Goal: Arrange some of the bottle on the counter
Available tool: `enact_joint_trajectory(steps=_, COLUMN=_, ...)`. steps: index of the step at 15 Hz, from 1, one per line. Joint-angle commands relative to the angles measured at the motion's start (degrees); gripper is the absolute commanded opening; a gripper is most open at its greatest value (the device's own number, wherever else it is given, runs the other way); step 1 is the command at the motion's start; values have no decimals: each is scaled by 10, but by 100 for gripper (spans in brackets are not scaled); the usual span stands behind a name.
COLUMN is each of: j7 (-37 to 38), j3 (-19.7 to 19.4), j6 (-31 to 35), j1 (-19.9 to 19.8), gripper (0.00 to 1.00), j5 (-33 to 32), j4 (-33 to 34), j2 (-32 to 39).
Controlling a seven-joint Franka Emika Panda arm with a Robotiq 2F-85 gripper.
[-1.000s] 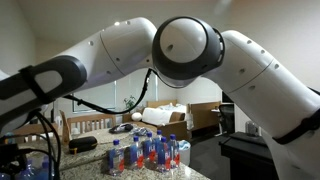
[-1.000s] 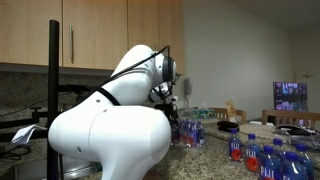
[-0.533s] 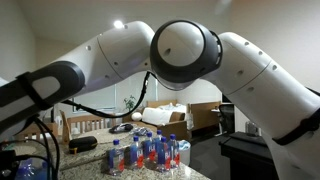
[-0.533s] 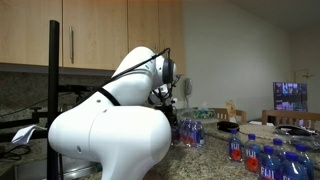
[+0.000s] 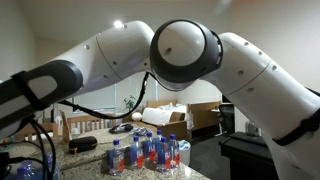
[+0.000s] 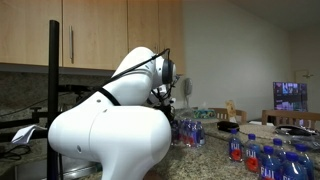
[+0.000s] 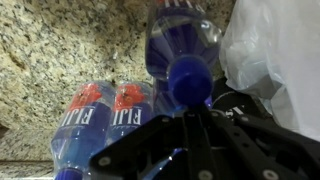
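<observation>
1. In the wrist view the gripper (image 7: 196, 120) comes in from the bottom edge as a black frame. Its tips meet close under a blue cap (image 7: 187, 78), but I cannot tell how far the jaws stand apart or whether they hold anything.
2. That cap belongs to a clear bottle (image 7: 180, 40) with a blue label, its top facing the camera, just above the gripper.
3. Just beside it on the left are two more bottles (image 7: 95, 115), side by side and touching, with blue labels that have red marks.
4. All three are on the speckled counter (image 7: 60, 40).
5. A white plastic bag (image 7: 270, 50) lies to the right of the capped bottle, close against it.
6. In an exterior view a cluster of bottles (image 5: 145, 152) stands upright on the counter (image 5: 90, 160), below the white arm (image 5: 185, 45) that fills the foreground.
7. In an exterior view the gripper (image 6: 165, 97) hangs over a group of bottles (image 6: 188, 131) beyond the arm.
8. A second group (image 6: 268, 155) stands well apart from that group, in the right foreground.
9. Wooden cabinets (image 6: 100, 35) hang above the counter.
</observation>
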Motion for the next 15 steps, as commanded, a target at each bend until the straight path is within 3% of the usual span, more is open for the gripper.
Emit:
enact_joint_trajectory(steps=1, j7=-17, j3=3, j6=-9, j1=1, gripper=29, j5=-2, j4=16, j2=8)
enact_joint_trajectory(steps=2, j7=-19, j3=1, j6=-13, j1=1, gripper=30, j5=-5, j4=20, j2=9)
enact_joint_trajectory(steps=11, j7=-44, j3=-12, j6=-29, j1=0, gripper=84, j5=-14, j4=90, j2=42)
enact_joint_trajectory(steps=12, j7=-50, j3=-11, j6=-29, j1=-1, gripper=47, j5=-12, j4=98, j2=47)
enact_joint_trajectory(steps=14, j7=-59, j3=-6, j6=-29, j1=-3, gripper=45, j5=-5, j4=106, j2=55)
enact_joint_trajectory(steps=15, j7=-60, j3=-5, j6=-33, j1=-2, gripper=39, j5=-4, j4=110, j2=57)
